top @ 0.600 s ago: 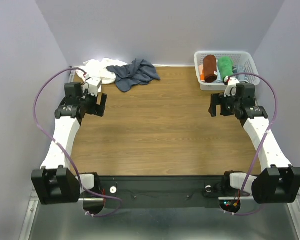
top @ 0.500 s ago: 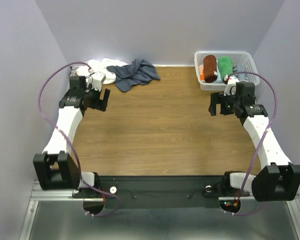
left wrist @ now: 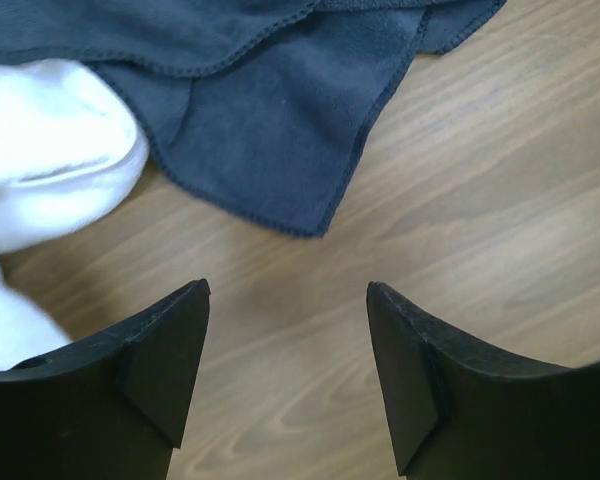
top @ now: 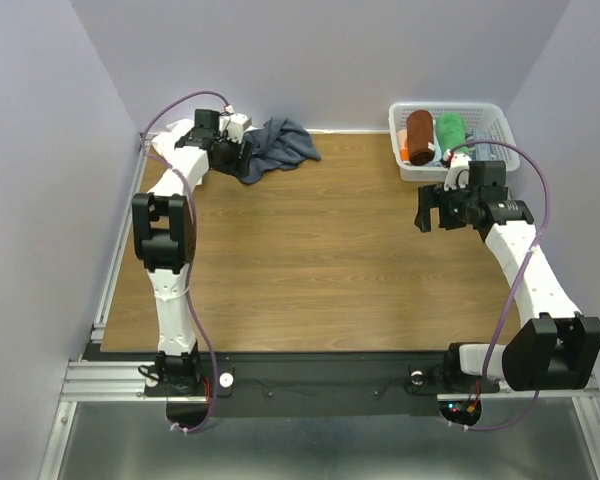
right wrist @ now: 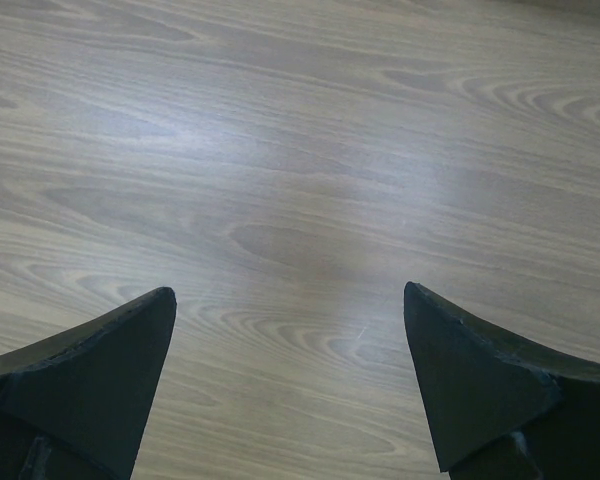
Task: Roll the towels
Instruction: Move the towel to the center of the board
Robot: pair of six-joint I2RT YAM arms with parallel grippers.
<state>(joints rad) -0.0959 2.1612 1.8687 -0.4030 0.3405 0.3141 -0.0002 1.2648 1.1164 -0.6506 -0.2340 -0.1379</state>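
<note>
Left gripper (left wrist: 285,292): jaws stand well apart with nothing between them; I have it low over bare wood in the far left corner
White towel (left wrist: 50,160): bunched just ahead and left of that hand, touching the dark one
Dark towel (left wrist: 270,130): crumpled directly ahead of the hand, a stitched corner pointing back toward the gap between my fingers; neither towel is rolled yet
Step in hand: I judge it to be the reach for that dark corner, to drag the cloth out flat
Doing it well: I would ease forward until the corner sits between the fingers, pinch only the one layer, keep off the white fold on the left, then pull toward the open table (top: 320,250)
Right gripper (right wrist: 288,292): spread wide, holding nothing, over bare wood and well apart from both towels
Basket (top: 500,125): just ahead and right of the right hand; holds a rust-brown roll (top: 418,135) and a green roll (top: 450,132) side by side; anything beneath them I cannot make out
</note>
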